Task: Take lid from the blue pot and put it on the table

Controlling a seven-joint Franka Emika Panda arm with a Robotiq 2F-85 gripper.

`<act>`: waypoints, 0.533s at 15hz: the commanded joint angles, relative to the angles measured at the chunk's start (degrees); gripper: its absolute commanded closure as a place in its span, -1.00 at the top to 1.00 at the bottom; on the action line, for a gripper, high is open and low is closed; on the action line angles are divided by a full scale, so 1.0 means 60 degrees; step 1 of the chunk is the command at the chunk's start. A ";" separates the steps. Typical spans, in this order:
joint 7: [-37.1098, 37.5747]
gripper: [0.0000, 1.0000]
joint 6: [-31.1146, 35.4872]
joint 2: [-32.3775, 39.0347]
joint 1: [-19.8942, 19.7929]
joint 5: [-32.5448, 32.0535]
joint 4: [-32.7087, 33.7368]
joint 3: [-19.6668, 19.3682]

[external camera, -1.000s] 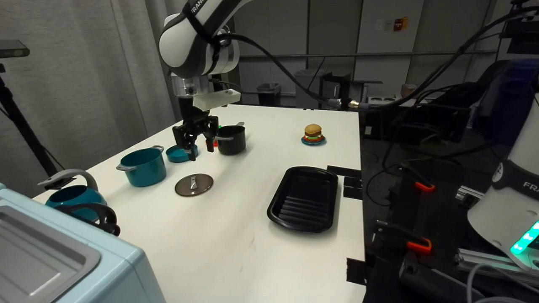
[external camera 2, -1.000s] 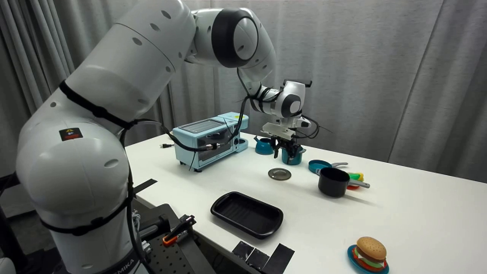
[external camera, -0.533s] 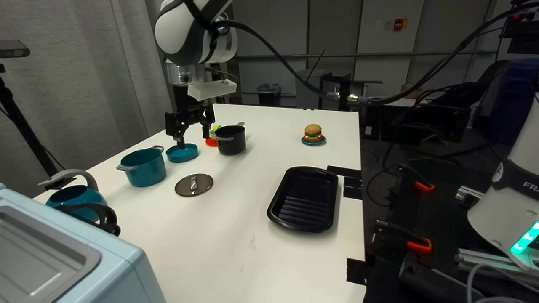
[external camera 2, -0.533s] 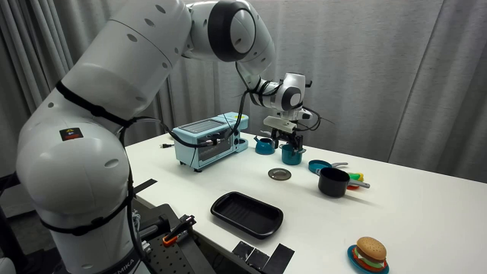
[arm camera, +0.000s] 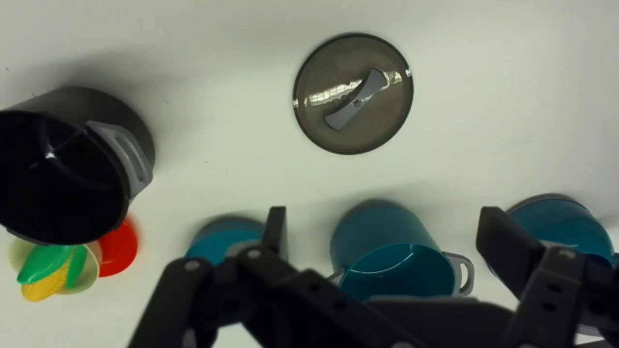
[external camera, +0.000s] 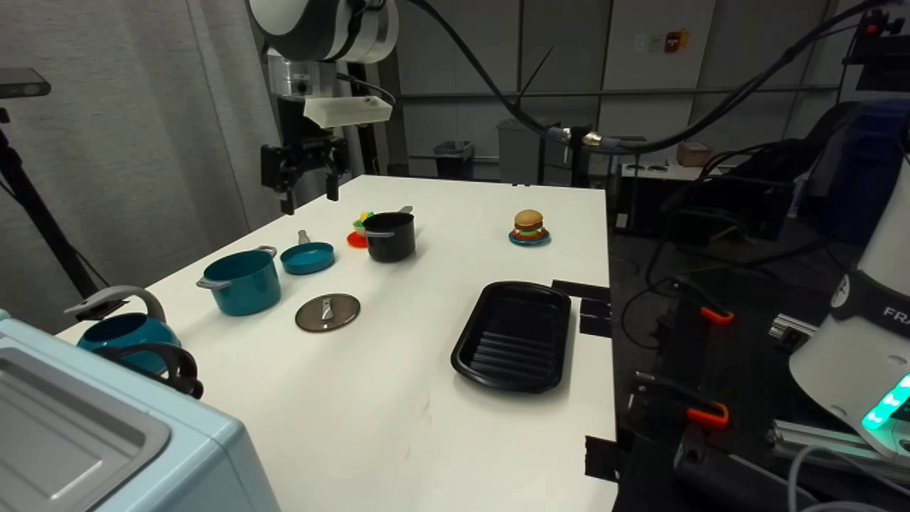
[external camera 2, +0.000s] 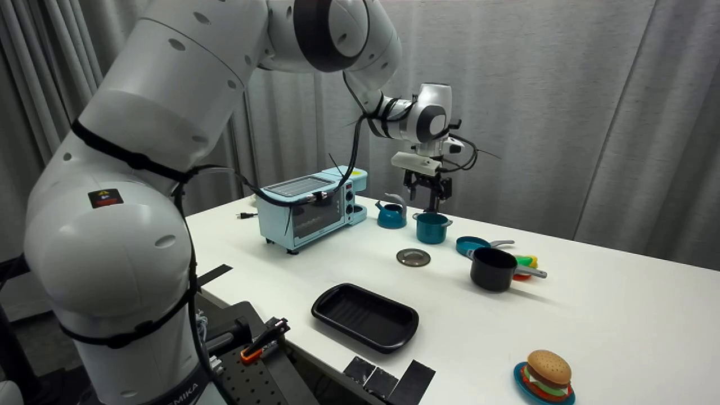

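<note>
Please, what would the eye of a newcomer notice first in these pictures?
Most likely the big white robot arm, stretched over the white table with its gripper open. Then perhaps the burger on its blue plate, apart from the rest, and the grey lid lying flat near the blue pot.

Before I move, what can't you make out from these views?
Blue pot, blue pan and kettle: each partly behind the pincer, wrist view.
Black pot: cut off by the wrist view's left edge.
Toy corn: partly behind the black pot in an exterior view.
Toaster oven: cut off by left and bottom edges in an exterior view.
</note>
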 commanded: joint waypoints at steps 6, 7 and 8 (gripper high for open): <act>-0.0032 1.00 0.0351 -0.0286 0.0103 0.0067 -0.0324 -0.0091; -0.0031 1.00 0.0366 -0.0303 0.0103 0.0067 -0.0351 -0.0091; -0.0031 1.00 0.0380 -0.0318 0.0102 0.0067 -0.0374 -0.0091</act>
